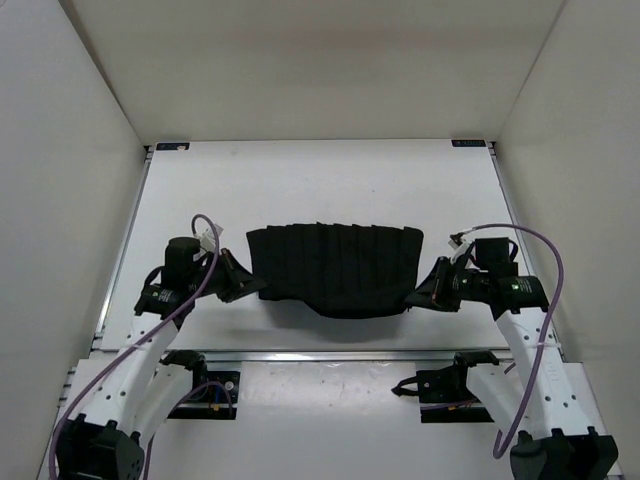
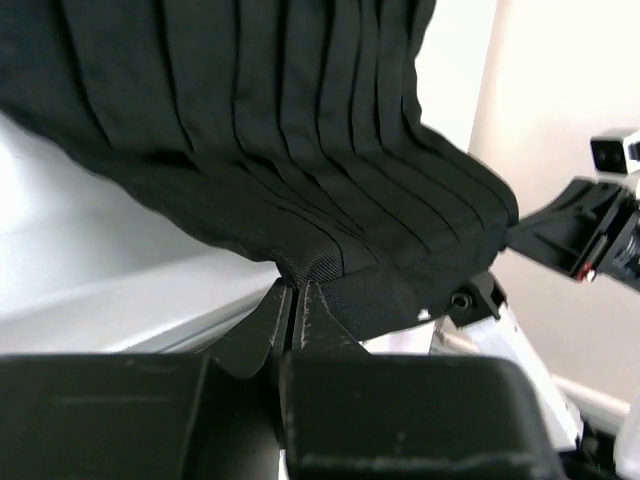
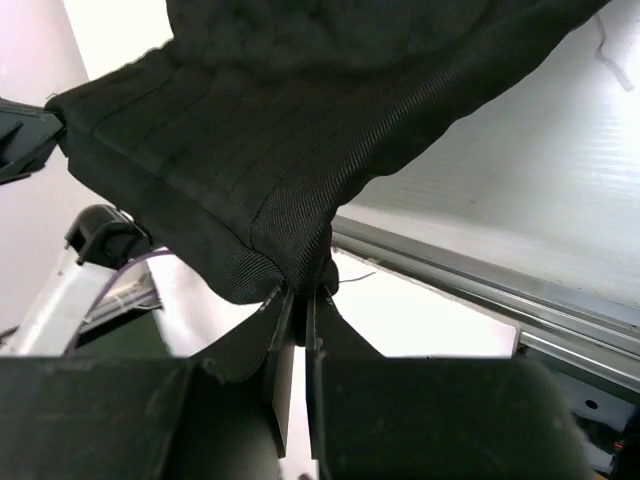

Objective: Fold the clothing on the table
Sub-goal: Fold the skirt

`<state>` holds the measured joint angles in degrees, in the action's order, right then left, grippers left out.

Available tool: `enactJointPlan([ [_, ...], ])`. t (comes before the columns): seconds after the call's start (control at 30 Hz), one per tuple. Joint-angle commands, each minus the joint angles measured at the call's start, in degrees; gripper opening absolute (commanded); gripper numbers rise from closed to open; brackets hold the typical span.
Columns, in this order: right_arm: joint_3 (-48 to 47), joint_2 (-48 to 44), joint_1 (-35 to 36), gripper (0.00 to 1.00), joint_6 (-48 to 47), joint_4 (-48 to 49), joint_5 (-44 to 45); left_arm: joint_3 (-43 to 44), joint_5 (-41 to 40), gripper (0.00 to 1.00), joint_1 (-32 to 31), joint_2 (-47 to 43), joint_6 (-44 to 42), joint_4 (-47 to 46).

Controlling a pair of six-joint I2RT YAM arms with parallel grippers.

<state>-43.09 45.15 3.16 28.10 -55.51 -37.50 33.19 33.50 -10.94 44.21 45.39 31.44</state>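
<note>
White-walled box around a matte white table (image 1: 320, 180), with a silver rail (image 1: 330, 354) along the near edge at 6 o'clock. Arm bases sit nearest, trailing purple cables (image 1: 545, 300).

Just past the rail, the left gripper (image 2: 293, 295) has its fingers pressed together on the clothing (image 1: 335, 270), at the garment's 8 o'clock corner. Only a thin pinch of hem band sits between the pads. The right gripper (image 3: 298, 295) does the same at the 4 o'clock corner, clamped on the hem fold.

The clothing is at mid-table, stretched between the two grippers. Its near edge bows toward 6 o'clock and the pleats run toward 12. Both wrist views show the near edge lifted off the surface. Can't tell whether the far edge rests on the table. Bare tabletop lies beyond it, then the back wall at 12.

Handling, as a judgement:
- **Weight and stiffness:** soft, limp and light. The middle sags between the grips, so it won't hold shape by itself.
- **Grip surface:** matte woven cloth, so probably not slippery. Not fragile either.
- **Pleats:** they'll want to bunch or splay if tension drops.
- **Where to hold:** the two corners on the thicker stitched hem band, as now. It is firmer than the single pleated layer and less likely to slide out of a shallow pinch.
- **During the fold:** keep both corners level and pulled apart.
</note>
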Motion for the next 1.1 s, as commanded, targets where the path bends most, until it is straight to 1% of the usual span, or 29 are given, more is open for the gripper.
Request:
enactJointPlan([
  [0.0, 0.29, 4.14, -3.05, 0.00, -1.98, 1.79, -2.30, 0.56, -2.12, 0.00, 1.53, 2.28, 1.45, -1.54],
  [0.07, -1.46, 8.80, -6.05, 0.00, -3.22, 5.38, -4.07, 1.61, -1.07, 0.00, 3.98, 7.62, 2.43, -5.22],
  [0.1, -3.38, 12.73, -6.58, 0.00, -3.31, 7.76, -4.42, 1.79, -0.63, 0.00, 4.52, 9.13, 3.64, -8.56],
  [0.13, -4.62, 17.56, -7.28, 0.00, -3.14, 9.09, -4.78, 2.49, -0.28, 0.00, 5.83, 12.54, 4.53, -10.16],
  [0.17, -7.33, 20.22, -7.29, 0.00, -3.31, 11.88, -4.69, 3.19, 0.95, 0.00, 7.67, 17.10, 5.67, -13.91],
  [0.2, -10.06, 26.25, -7.55, 0.00, -2.79, 15.13, -5.21, 3.81, 0.70, 0.00, 8.56, 19.23, 6.90, -17.87],
  [0.23, -11.13, 31.62, -8.60, 0.00, -2.18, 20.21, -7.48, 5.55, -0.52, 0.01, 9.52, 24.21, 8.13, -19.99],
  [0.27, -12.79, 34.63, -8.96, 0.00, -0.43, 23.57, -10.72, 8.18, -1.32, 0.01, 10.40, 30.18, 8.49, -21.41],
  [0.3, -14.98, 40.58, -9.74, 0.00, 2.55, 31.08, -12.50, 10.03, -2.20, 0.05, 10.93, 36.33, 8.23, -23.68],
  [0.33, -16.40, 46.81, -10.53, 0.01, 3.79, 34.12, -13.73, 14.23, -2.29, 0.12, 10.85, 39.61, 8.49, -24.05],
  [0.37, -21.20, 49.92, -11.06, 0.10, 4.59, 35.98, -15.66, 17.49, -1.08, 0.42, 10.94, 46.08, 9.01, -27.63],
  [0.4, -25.86, 54.82, -11.07, 0.23, 5.12, 38.95, -16.46, 18.83, 1.81, 0.51, 12.85, 50.76, 11.72, -32.88],
  [0.43, -27.73, 57.83, -10.72, 0.27, 5.04, 37.68, -13.68, 21.36, 3.92, 0.50, 12.87, 52.98, 13.66, -35.63],
  [0.47, -31.40, 58.91, -10.80, 0.34, 3.91, 36.45, -10.09, 23.48, 5.42, 0.59, 12.70, 55.87, 14.02, -36.27],
  [0.5, -33.88, 59.96, -10.63, 0.39, 3.63, 34.52, -8.49, 24.20, 5.96, 0.99, 12.61, 57.21, 14.46, -36.97],
  [0.57, -33.56, 58.40, -11.68, 0.40, 4.42, 33.44, -4.27, 26.04, 6.14, 0.98, 12.52, 57.23, 12.63, -36.28],
  [0.6, -31.46, 57.17, -11.60, 0.46, 4.60, 34.14, -3.30, 25.18, 6.06, 0.98, 12.78, 55.57, 12.45, -35.23],
  [0.63, -28.92, 54.90, -12.20, 0.47, 4.60, 33.97, -1.55, 24.13, 5.18, 0.99, 13.13, 54.07, 12.36, -35.74],
  [0.67, -27.85, 52.79, -12.56, 0.48, 4.16, 33.54, 1.08, 21.24, 4.92, 0.99, 13.83, 51.36, 12.36, -35.83],
  [0.7, -25.92, 51.02, -12.91, 0.53, 2.85, 31.88, 3.89, 19.04, 5.17, 0.99, 14.10, 48.20, 11.92, -35.31],
  [0.77, -22.23, 48.47, -14.05, 0.55, 2.31, 28.71, 5.67, 16.22, 5.79, 0.98, 13.58, 43.98, 8.61, -31.47],
  [0.8, -18.56, 47.07, -13.97, 0.57, 1.79, 28.61, 5.68, 14.55, 5.97, 0.98, 12.36, 41.51, 7.19, -28.92],
  [0.83, -14.43, 44.44, -13.88, 0.58, 2.57, 29.13, 5.94, 13.75, 5.18, 0.99, 12.08, 39.23, 4.04, -25.59],
  [0.87, -12.04, 41.72, -13.53, 0.58, 3.36, 30.27, 6.73, 11.92, 3.52, 0.99, 9.82, 38.25, 1.40, -22.86],
  [0.9, -8.54, 38.99, -12.22, 0.57, 4.24, 31.06, 7.86, 9.11, 1.51, 0.98, 8.67, 36.23, -0.11, -22.13],
  [0.93, -4.67, 37.75, -11.86, 0.57, 5.73, 32.64, 8.83, 8.04, 0.01, 0.99, 6.83, 33.60, -0.56, -20.99],
  [0.97, -1.15, 36.08, -10.47, 0.57, 7.65, 34.39, 10.24, 4.55, -2.10, 0.99, 6.37, 32.88, -0.56, -21.24],
  [1.03, 3.34, 33.61, -7.66, 0.57, 11.43, 37.82, 11.65, -0.91, -5.01, 0.98, 4.36, 30.25, 0.75, -22.64],
  [1.07, 5.89, 33.08, -7.29, 0.57, 13.45, 40.45, 11.92, -2.15, -6.85, 0.98, 4.00, 29.54, 1.54, -23.26],
])
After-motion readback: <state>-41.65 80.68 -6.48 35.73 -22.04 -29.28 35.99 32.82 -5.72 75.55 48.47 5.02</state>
